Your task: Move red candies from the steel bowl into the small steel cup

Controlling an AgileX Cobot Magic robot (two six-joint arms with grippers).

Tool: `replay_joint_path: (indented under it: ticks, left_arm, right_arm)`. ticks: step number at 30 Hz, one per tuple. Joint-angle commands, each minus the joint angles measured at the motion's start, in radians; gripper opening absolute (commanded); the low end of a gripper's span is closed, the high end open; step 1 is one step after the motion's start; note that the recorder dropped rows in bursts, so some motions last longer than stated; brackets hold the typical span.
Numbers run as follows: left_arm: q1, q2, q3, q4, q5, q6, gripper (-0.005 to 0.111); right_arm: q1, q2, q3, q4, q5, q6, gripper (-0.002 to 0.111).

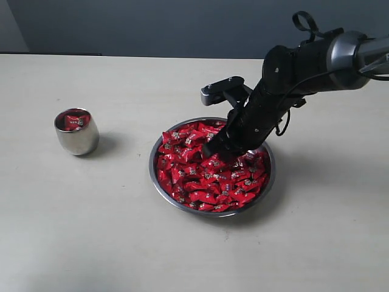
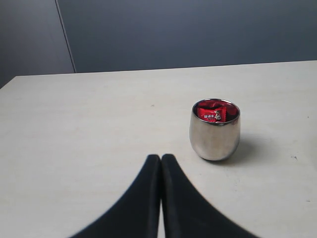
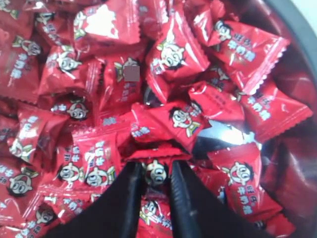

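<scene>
pale bench (image 1: 73,243) under a grey wall (image 1: 152,24). right hand (image 3: 157,168) down in the steel bowl (image 1: 152,173), barely parted, pinching one of the red candies (image 3: 156,175); left hand (image 2: 161,198) closed, empty.

Black jointed right arm (image 1: 267,103), silver-grey joint collar (image 1: 343,58), looped black cable (image 1: 304,23), smooth curved matte-black jaws

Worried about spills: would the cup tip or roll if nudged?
Probably tips easily: the cup has rounded sides narrowing to a small base. Once over, it would likely roll. Its polished steel looks slippery.
</scene>
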Motion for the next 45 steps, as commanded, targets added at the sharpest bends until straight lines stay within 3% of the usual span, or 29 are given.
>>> replay_joint_path:
  ticks: [1,21,29,45]
  left_arm:
    - [0.001,-0.004,0.004,-0.002,-0.002,-0.001,0.0]
    - [0.001,-0.004,0.004,-0.002,-0.002,-0.001,0.0]
    - [0.001,-0.004,0.004,-0.002,-0.002,-0.001,0.0]
    - [0.001,-0.004,0.004,-0.002,-0.002,-0.001,0.0]
  right_arm:
    - [0.003,0.002,0.003,-0.002,-0.003,-0.008,-0.001]
    - [0.003,0.002,0.003,-0.004,-0.003,-0.008,0.0]
    - [0.003,0.002,0.003,-0.004,-0.003,-0.008,0.036]
    - [0.003,0.002,0.003,0.032,-0.032,-0.007,0.036]
